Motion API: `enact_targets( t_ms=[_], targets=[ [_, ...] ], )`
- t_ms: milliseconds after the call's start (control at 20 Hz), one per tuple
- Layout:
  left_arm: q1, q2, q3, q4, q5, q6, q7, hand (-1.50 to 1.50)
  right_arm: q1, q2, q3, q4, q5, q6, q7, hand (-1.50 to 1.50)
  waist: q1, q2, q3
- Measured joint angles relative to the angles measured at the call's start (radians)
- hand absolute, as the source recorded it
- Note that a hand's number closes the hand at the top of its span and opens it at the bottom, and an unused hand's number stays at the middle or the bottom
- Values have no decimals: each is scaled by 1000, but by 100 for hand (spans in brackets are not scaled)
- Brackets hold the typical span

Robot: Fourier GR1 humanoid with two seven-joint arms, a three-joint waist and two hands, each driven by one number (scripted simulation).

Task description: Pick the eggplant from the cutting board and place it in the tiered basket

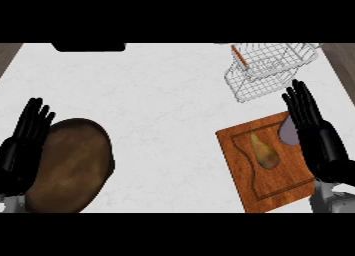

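Eggplant (286, 132) sits far right on board (240, 152), partly under right hand (322, 142), fingers (302, 100) straight, holding nothing. Probably light, smooth, slippery: grip its middle.

The left robot hand (16, 152), at eight o'clock, is glossy black with long, slim fingers. The right robot hand (322, 142), at three o'clock, matches it in colour and shape. A pale grey forearm (335, 202) with rounded casing joins it at five o'clock.

One cutting board (243, 165), carrying one eggplant (287, 131) and one yellowish fruit (263, 151). Beyond the board, one basket (265, 75) with an orange handle (240, 56). Left of the board, one brown pan (69, 165). Two hands: left hand (21, 145), right hand (313, 130).
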Motion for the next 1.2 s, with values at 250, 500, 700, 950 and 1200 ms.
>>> enact_targets(
  t_ms=[250, 500, 700, 950, 1200],
  targets=[
    [-56, -11, -62, 32, -22, -19, 60, 0, -38, -51, -143, 93, -40, -74, 160, 150, -8, 19, 2],
    [-61, -24, -121, 56, -19, -54, 102, 0, 18, -133, -301, 245, 78, -313, 333, -150, -47, 41, -4],
    [-130, -54, -166, 107, -24, -67, 163, 0, -11, -168, -286, 274, 211, -449, 513, -150, -20, 30, -1],
    [-183, -82, -189, 161, -34, -77, 183, 0, -99, -275, -177, 246, 318, -360, 800, -150, 4, 23, -1],
    [-208, -99, -204, 183, -42, -81, 192, 0, -226, -420, -92, 270, 362, -156, 1068, -150, 25, 22, -2]
  ],
)
